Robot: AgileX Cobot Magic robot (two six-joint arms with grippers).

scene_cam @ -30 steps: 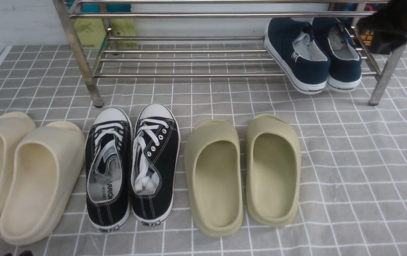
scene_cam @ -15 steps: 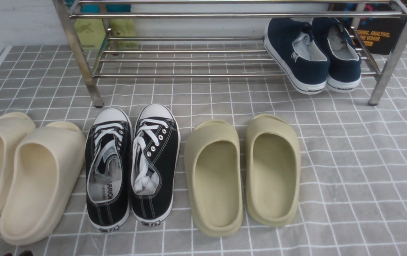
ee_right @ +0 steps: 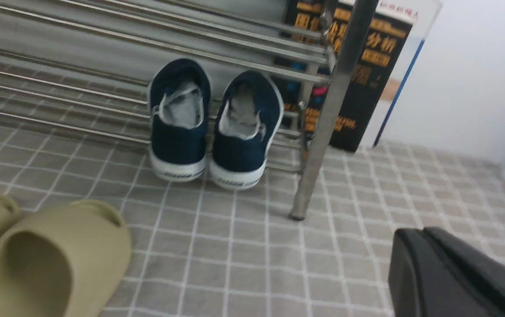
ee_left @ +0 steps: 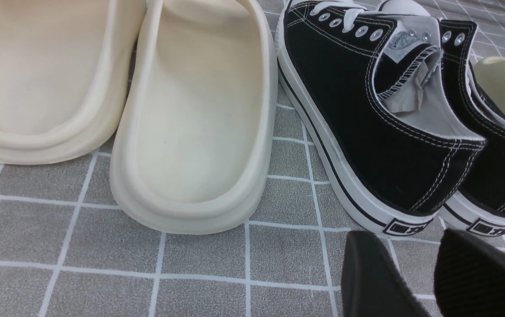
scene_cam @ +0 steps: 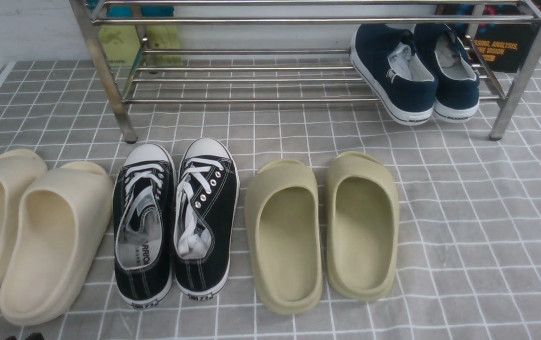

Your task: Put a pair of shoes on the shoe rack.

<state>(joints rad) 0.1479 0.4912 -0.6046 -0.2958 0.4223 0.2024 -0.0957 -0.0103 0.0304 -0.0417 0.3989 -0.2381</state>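
Note:
The pair of shoes (scene_cam: 412, 71), navy slip-ons with white soles, rests side by side on the lowest bars of the shoe rack (scene_cam: 251, 100) at its right end, heels toward me. The right wrist view shows the pair of shoes (ee_right: 208, 127) beside the shoe rack's leg (ee_right: 323, 132). My right gripper (ee_right: 424, 235) is shut and empty, well back from the rack over the tiled floor. My left gripper (ee_left: 404, 246) stands open with only floor between its fingers, just behind the heels of the black sneakers (ee_left: 389, 132). Neither gripper touches the navy shoes.
On the tiled mat in front of the rack lie cream slides (scene_cam: 29, 236), black lace-up sneakers (scene_cam: 176, 222) and olive slides (scene_cam: 322, 231). A dark printed box (scene_cam: 497, 47) stands behind the rack's right leg, and green bags (scene_cam: 138, 40) stand behind its left end.
The dark right gripper that was at the rack's upper right corner a second ago has drawn back out of the front view. The navy shoes stay on the rack.

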